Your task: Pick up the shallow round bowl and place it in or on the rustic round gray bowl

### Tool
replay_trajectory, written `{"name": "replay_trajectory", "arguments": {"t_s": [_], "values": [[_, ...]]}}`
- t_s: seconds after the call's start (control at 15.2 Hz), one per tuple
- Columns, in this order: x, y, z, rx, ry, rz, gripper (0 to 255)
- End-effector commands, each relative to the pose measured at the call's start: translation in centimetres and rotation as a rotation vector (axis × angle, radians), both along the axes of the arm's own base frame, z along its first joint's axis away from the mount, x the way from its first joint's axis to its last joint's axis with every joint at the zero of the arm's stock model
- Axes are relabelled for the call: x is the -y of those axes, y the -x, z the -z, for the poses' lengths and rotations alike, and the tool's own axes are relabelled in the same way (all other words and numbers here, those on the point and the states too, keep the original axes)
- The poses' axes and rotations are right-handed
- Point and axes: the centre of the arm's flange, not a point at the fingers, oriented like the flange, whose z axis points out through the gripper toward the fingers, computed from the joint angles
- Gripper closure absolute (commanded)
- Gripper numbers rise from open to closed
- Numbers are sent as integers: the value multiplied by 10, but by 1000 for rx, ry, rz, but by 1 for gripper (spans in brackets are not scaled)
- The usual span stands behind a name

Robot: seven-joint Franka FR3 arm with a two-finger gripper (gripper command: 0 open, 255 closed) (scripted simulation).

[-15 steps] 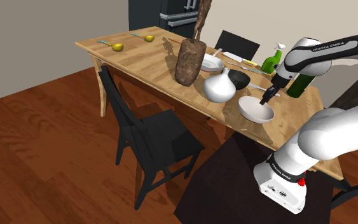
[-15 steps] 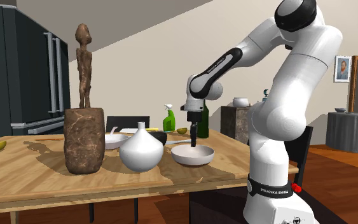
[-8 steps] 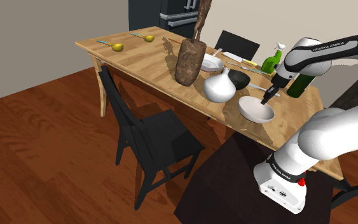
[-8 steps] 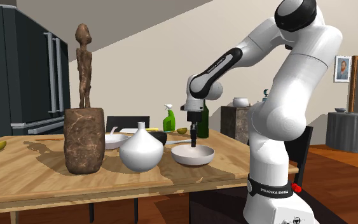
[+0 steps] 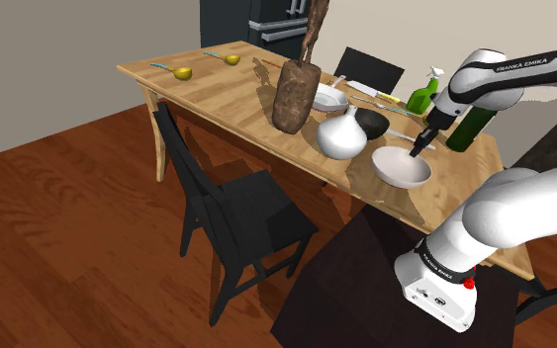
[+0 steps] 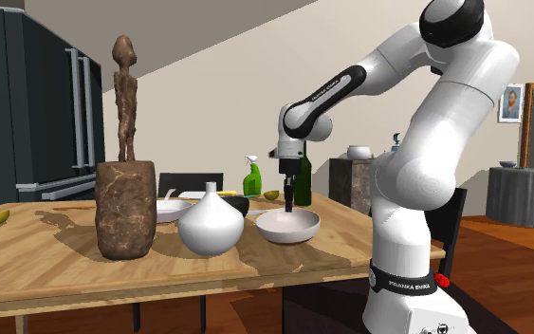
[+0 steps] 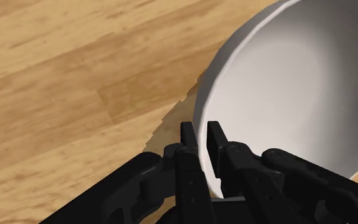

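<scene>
The shallow white bowl [image 5: 402, 166] [image 6: 288, 226] [image 7: 298, 83] hangs just above the wooden table [image 5: 227, 94], slightly tilted. My black gripper [image 5: 417, 148] [image 6: 288, 201] [image 7: 201, 130] is shut on its rim, one finger inside the bowl and one outside. Beyond a white vase, a dark round bowl [image 5: 371, 122] [image 6: 235, 203] sits on the table. A pale grey bowl [image 5: 327, 97] [image 6: 170, 210] lies farther back beside the brown vessel.
A round white vase [image 5: 341, 134] [image 6: 211, 224] stands close to the held bowl. A tall brown vessel with a figurine [image 5: 296, 94] [image 6: 124, 209], green bottles [image 5: 424, 94] [image 6: 252, 178], yellow ladles and a black chair [image 5: 236, 213] are nearby.
The fingers have closed on the bowl's rim. The arm has risen a little, lifting the bowl off the table and toward the shoulder view's right.
</scene>
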Motion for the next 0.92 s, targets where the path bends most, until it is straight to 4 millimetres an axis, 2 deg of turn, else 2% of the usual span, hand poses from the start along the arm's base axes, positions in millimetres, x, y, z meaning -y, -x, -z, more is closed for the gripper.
{"name": "replay_trajectory", "arguments": {"t_s": [0.0,0.86], "values": [[0,0,-12,0,0,0,255],[0,0,-80,0,0,0,255]]}}
